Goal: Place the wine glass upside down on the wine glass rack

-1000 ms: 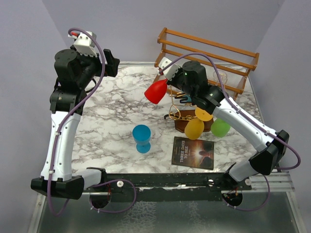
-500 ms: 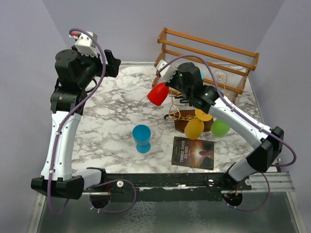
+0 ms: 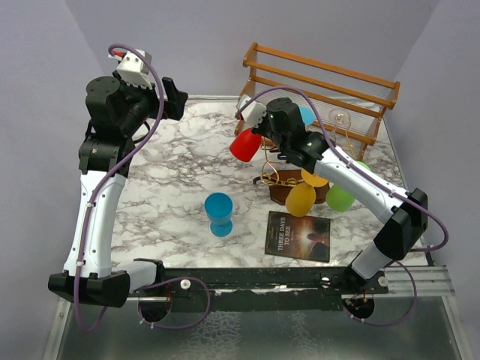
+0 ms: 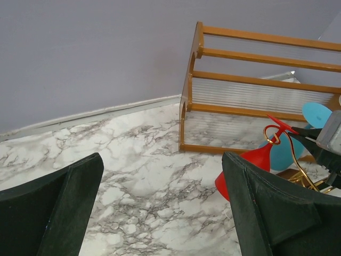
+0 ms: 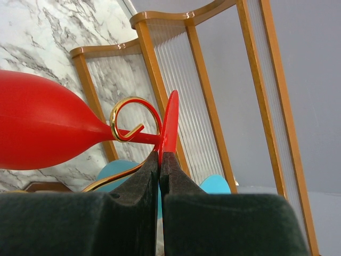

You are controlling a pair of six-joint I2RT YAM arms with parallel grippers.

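From above, the red glass (image 3: 244, 144) hangs tilted, its bowl out to the left of the rack (image 3: 287, 182) over open marble (image 3: 180, 172). The shelf (image 3: 322, 82) stands close behind, and the blue cup (image 3: 219, 212) is well apart. The left gripper (image 3: 177, 97) is high over the marble's far-left corner.

Left wrist: its fingers (image 4: 64, 202) are spread wide, with nothing between them.

Right wrist: the right gripper (image 5: 160, 160) pinches the glass's foot, and the stem is threaded through a gold loop (image 5: 133, 118).

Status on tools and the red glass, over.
Left tool open, empty. Right tool shut on red wine glass foot. Stem inside gold loop of wine glass rack. Nothing blocking.
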